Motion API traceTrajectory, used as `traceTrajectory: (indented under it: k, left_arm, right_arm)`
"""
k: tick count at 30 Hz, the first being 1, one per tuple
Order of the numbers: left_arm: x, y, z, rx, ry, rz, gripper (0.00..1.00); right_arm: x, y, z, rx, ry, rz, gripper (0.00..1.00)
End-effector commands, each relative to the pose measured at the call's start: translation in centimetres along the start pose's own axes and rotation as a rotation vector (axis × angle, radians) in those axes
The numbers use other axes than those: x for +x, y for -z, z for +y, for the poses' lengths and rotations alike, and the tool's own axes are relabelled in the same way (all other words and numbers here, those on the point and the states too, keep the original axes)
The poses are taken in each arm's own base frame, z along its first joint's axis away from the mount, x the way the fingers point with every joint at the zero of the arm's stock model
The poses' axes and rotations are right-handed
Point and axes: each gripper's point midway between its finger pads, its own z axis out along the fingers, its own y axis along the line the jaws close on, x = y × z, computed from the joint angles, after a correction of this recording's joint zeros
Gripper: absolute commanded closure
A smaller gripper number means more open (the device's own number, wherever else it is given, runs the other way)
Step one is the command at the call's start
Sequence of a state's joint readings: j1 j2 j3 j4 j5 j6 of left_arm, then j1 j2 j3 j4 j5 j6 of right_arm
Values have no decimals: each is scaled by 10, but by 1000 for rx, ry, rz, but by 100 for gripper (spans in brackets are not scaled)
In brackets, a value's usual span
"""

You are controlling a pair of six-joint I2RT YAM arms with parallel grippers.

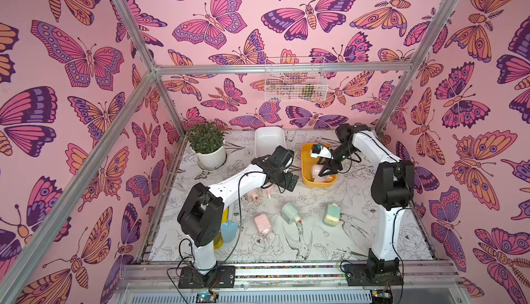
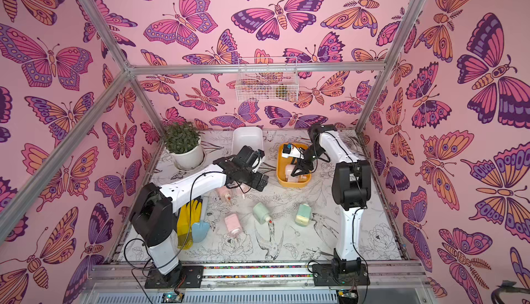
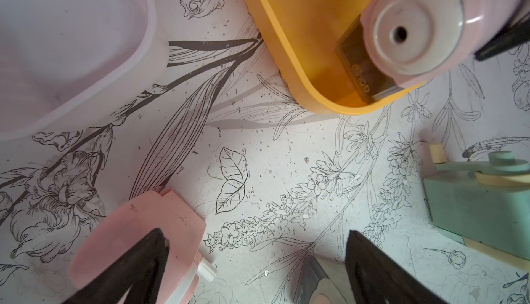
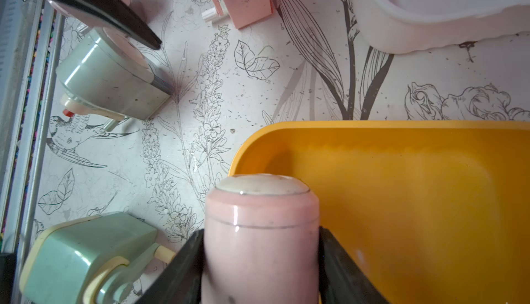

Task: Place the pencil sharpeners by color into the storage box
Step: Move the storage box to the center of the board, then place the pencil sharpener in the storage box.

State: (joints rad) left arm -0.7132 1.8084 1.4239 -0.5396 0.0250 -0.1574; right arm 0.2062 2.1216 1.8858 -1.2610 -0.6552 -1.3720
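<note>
- Right wrist view: right gripper (image 4: pixel 261 262) clamped on a pink sharpener (image 4: pixel 262 231), hanging over the near corner of the yellow box (image 4: pixel 401 133), not set down yet.
- Looks like the drop-off step for pink; next move probably just lowering inside the wall, then letting go.
- Plenty of bare yellow floor beyond the held one, so no squeeze there.
- Left gripper (image 3: pixel 255 262) spread wide and empty, hovering low by another pink sharpener (image 3: pixel 137 231); one finger overlaps it.
- Still out on the table (image 1: pixel 358 231) in a top view: third pink one (image 1: pixel 262 223), two green ones (image 1: pixel 290 213) and (image 1: pixel 332 214).
- White box (image 1: pixel 269 140) empty, likely for the greens.
- Watch the yellow rim, plus both arms working fairly close together.
</note>
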Motion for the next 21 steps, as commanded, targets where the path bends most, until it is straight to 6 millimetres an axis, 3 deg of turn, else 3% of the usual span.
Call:
traceTrajectory:
  k: [1,6,11,15,18,21]
  left_arm:
    - [-1,4,-5,32,-5,-13,0]
    - [-8,-7,-14,75,118,7,2]
    - [-20,-14,-27,87,237,-1,3]
    - [-24,-36,-35,91,280,31,8]
    - [-29,-44,-38,97,313,37,19]
    - [-33,-54,-36,72,332,33,21]
  right_arm:
    - [-15,20,2,36,29,-24,100]
    - [-18,29,-36,196,23,-87,100]
    - [-5,25,-71,295,62,-30,100]
    - [3,22,-86,249,61,10,100]
    - [4,18,-94,237,51,16,100]
    - [9,14,-111,288,55,22,100]
